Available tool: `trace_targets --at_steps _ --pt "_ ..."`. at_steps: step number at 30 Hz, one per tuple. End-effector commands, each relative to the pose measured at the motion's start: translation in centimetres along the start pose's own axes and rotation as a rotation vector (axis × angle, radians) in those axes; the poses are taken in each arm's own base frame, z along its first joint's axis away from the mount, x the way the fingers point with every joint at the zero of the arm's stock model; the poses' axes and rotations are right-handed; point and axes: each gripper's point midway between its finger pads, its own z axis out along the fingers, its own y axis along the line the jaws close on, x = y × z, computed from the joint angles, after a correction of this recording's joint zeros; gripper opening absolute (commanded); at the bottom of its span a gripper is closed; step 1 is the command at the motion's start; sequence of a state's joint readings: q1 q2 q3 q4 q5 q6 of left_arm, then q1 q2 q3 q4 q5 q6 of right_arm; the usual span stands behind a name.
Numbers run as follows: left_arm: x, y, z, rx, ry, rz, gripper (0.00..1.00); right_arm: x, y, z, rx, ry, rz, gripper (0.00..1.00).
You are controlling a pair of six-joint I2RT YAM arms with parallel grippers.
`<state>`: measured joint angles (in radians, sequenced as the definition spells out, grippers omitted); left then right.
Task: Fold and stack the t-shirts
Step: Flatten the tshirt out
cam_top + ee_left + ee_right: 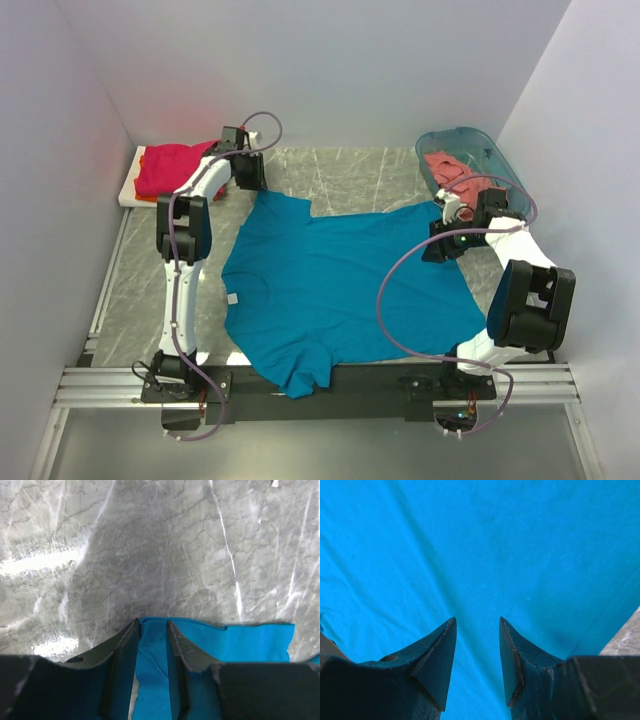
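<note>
A teal-blue t-shirt (340,280) lies spread flat in the middle of the table. My left gripper (250,178) is at its far left sleeve. In the left wrist view the gripper (151,622) is open, and its fingers straddle the sleeve's edge (240,640) with cloth lying between them. My right gripper (443,243) is over the shirt's right edge. In the right wrist view it (477,620) is open and empty just above the smooth cloth (495,545). A magenta-red shirt (170,165) lies on an orange one (148,198) at the far left. A salmon-pink shirt (445,168) sits in the basket.
The white board (128,185) under the stacked shirts lies at the far left by the wall. The translucent teal basket (485,145) stands at the far right, just behind my right arm. Grey marbled tabletop (350,170) shows around the shirt.
</note>
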<state>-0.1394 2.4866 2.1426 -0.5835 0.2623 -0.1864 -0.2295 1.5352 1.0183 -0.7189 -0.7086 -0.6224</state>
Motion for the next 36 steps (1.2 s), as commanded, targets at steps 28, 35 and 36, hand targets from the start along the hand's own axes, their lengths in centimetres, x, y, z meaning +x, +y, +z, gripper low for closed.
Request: trace_targets --at_steps 28,35,36 --pt "3.6 1.3 0.4 -0.245 0.093 0.108 0.05 -0.3 0.1 -0.2 -0.025 -0.019 0.006 0.47" --pt "0.4 0.2 -1.9 -0.234 -0.025 0.085 0.0 -0.2 -0.1 -0.4 -0.025 -0.021 0.01 0.47" --pt "-1.2 -0.1 -3.3 -0.233 -0.087 0.076 0.0 -0.2 0.0 -0.4 -0.026 -0.02 0.006 0.47"
